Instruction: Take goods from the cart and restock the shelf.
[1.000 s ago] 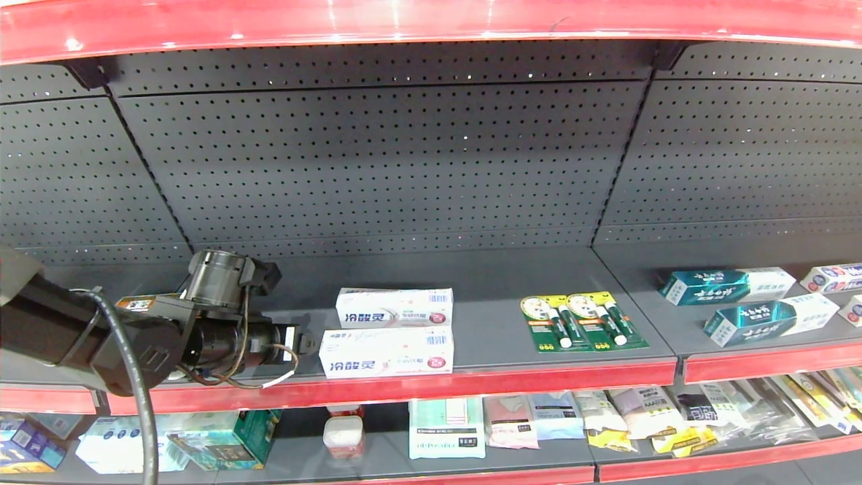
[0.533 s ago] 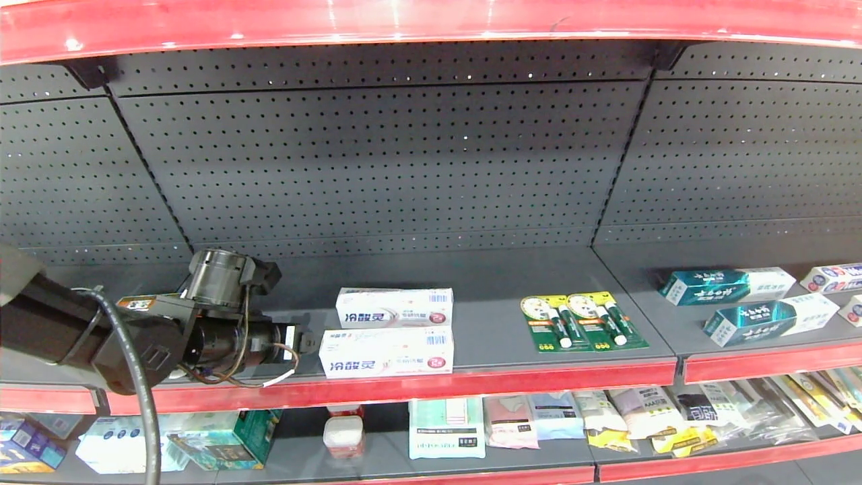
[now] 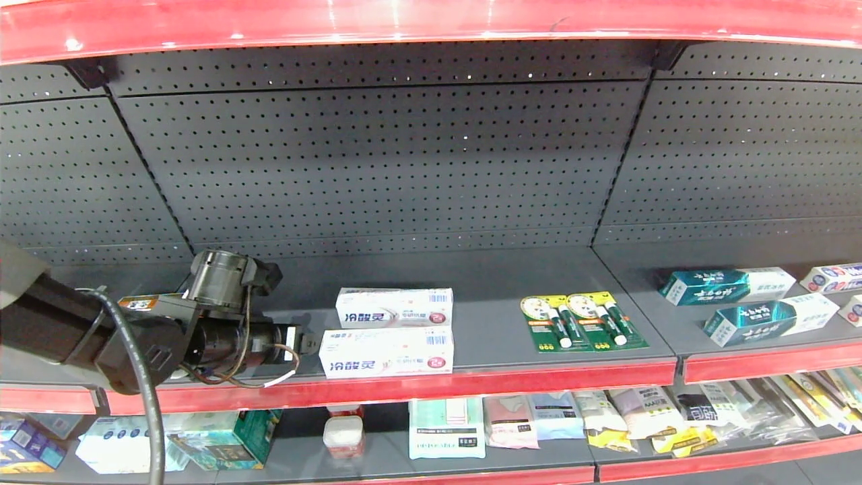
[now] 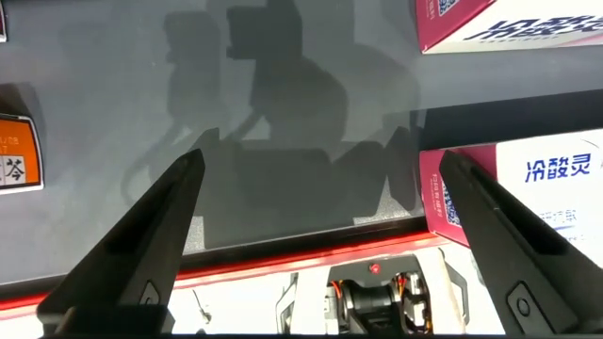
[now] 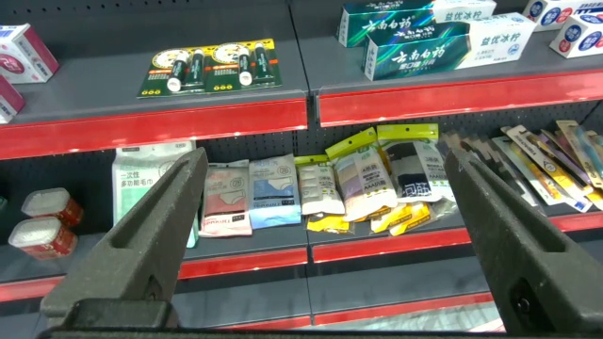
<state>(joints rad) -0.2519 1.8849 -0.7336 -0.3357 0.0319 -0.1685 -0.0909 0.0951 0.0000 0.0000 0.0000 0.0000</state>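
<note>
Oblong, likely cardboard boxes (image 3: 386, 351); perforated backboard (image 3: 377, 162)

Black left arm (image 3: 60, 330) carries grey cable (image 3: 139, 384), dark grey wrist (image 3: 215, 276), black gripper (image 4: 320, 158).

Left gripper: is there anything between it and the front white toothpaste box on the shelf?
Nothing visible does. The left gripper is open, just beside the left end of the front white toothpaste box, with only bare shelf between them.

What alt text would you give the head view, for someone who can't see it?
The left gripper hangs over a grey shelf, close beside the front one of two white boxes. Farther right lie green cards and teal boxes; packets line the shelf below.
</note>
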